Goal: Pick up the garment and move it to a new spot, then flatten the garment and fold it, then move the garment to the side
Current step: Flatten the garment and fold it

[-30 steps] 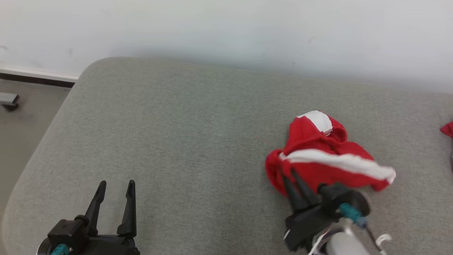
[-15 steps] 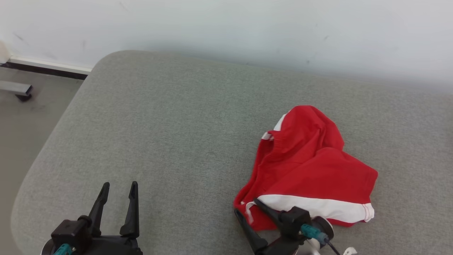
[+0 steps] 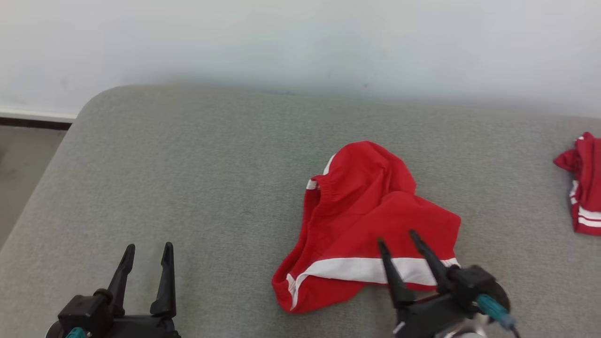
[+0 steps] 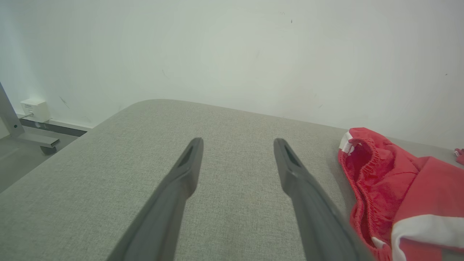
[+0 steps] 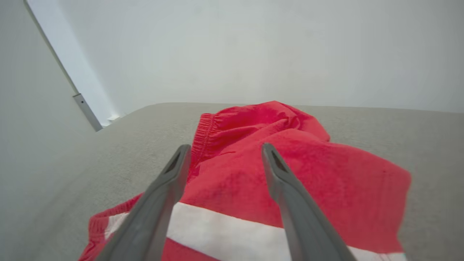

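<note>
The garment (image 3: 371, 220) is a pair of red shorts with a white stripe, lying rumpled on the grey padded table (image 3: 211, 178) right of centre. It also appears in the left wrist view (image 4: 398, 195) and the right wrist view (image 5: 275, 170). My right gripper (image 3: 398, 237) hovers over the shorts' near edge, open, with nothing between its fingers; the right wrist view (image 5: 224, 150) shows red cloth beyond the spread jaws. My left gripper (image 3: 147, 246) stands open at the lower left over bare cloth surface, seen again in the left wrist view (image 4: 237, 143), well left of the shorts.
A second red garment with white stripes (image 3: 582, 188) lies at the table's far right edge. A white wall (image 3: 300, 42) runs behind the table. Floor (image 3: 19, 159) and the table's rounded left corner lie to the left.
My right gripper has opened and let go of the shorts, which dropped and spread out on the table. The gripper now sits over their near edge. The head camera shifted between frames.
</note>
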Robot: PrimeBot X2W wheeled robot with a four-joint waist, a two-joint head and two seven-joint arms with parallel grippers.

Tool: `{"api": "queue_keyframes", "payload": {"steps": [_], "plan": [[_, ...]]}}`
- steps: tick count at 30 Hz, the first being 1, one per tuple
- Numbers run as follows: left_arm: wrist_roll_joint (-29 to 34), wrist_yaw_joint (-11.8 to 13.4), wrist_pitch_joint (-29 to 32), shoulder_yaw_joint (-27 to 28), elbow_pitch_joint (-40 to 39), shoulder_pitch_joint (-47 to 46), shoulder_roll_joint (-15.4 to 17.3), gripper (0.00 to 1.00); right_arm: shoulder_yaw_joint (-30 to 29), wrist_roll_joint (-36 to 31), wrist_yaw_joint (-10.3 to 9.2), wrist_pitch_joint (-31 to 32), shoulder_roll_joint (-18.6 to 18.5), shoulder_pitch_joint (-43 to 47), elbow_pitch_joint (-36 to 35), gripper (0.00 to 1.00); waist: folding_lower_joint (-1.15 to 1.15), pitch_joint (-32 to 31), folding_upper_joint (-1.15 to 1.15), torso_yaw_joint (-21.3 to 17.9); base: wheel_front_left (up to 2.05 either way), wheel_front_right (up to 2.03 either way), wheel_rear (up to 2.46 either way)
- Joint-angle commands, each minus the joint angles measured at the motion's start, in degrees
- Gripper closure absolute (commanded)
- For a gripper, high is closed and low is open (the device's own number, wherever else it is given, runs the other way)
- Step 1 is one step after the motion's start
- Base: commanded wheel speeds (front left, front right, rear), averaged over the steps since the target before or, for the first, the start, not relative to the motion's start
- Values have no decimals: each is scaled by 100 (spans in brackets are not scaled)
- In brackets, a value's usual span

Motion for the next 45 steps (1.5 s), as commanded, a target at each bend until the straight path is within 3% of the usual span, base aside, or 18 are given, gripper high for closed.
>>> {"api": "queue_keyframes", "payload": {"steps": [1,7,14,21,32,40,41,42,45], "plan": [[52,7,1,38,-25,75,33,0,-291,-122,-13,1,-43,259,-263,0,0,-86,0,-216,0,0,0],[99,8,1,120,-60,175,75,0,-1017,-320,-13,1,-36,833,-919,0,0,-179,0,-457,0,0,0],[170,7,1,91,-124,285,104,0,-1379,-406,-13,0,-4,1331,-1278,0,0,-254,0,-566,0,0,0],[171,8,1,76,-152,323,118,0,-1487,-393,-13,0,15,1441,-1206,0,0,-281,0,-586,0,0,0],[85,8,1,-37,-134,161,122,0,-1297,-307,-13,22,-305,517,317,0,0,-79,0,-328,0,0,0],[8,8,1,-70,-100,49,125,0,-1091,-143,-13,44,-322,-81,1529,2,0,142,0,-86,0,0,0],[2,8,1,-59,-98,47,120,0,-1067,-122,-13,33,-316,-128,1588,65,0,153,0,-79,0,0,0],[-2,8,1,-49,-98,50,115,0,-1043,-108,-13,25,-315,-161,1629,100,0,163,0,-77,0,0,0],[-8,8,0,-8,-92,88,100,0,-1022,-65,-13,-9,-341,-200,1640,100,0,169,0,-121,0,0,0]]}}
